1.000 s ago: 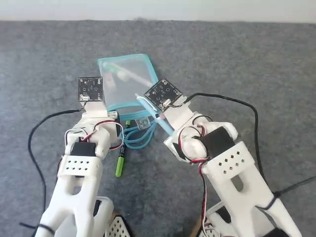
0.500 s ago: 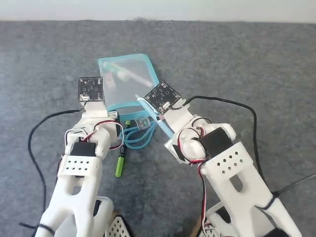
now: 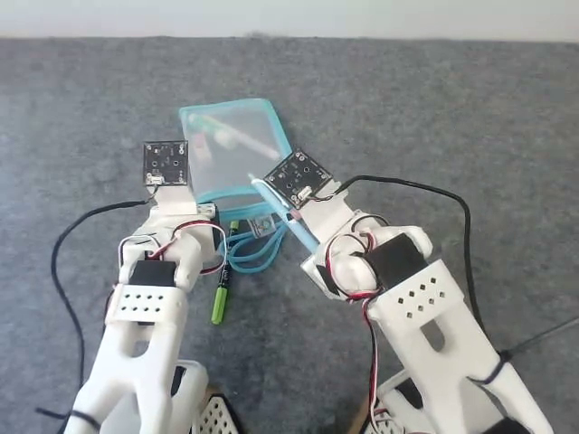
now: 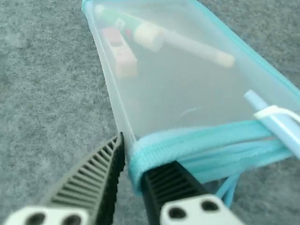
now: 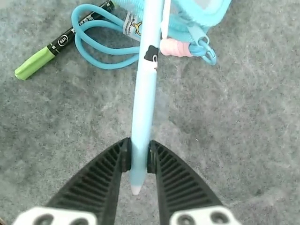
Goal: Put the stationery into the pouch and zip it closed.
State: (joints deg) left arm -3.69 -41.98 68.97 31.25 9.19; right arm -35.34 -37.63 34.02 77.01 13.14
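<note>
Twice clamping: pinching the pouch's [image 4: 187,93] near left zipper corner in the left gripper's [image 4: 131,178] almost closed fingers; squeezing the light blue pen [image 5: 145,79] near its tip in the right gripper [image 5: 137,157], aiming its far end at the pouch's near edge. Lying flat on the grey table [image 3: 470,108], with the green marker [image 5: 35,63] just near of it.

At pouch [image 4: 187,84] mouth: pen [image 5: 143,93] end; marker [image 3: 222,287] on mat [image 3: 452,108] before pouch.

We see the blue pen [image 5: 142,93] cut off by the picture's edge, and the pouch [image 3: 237,145] partly hidden under the left arm [image 3: 168,172] and right arm [image 3: 303,181].
</note>
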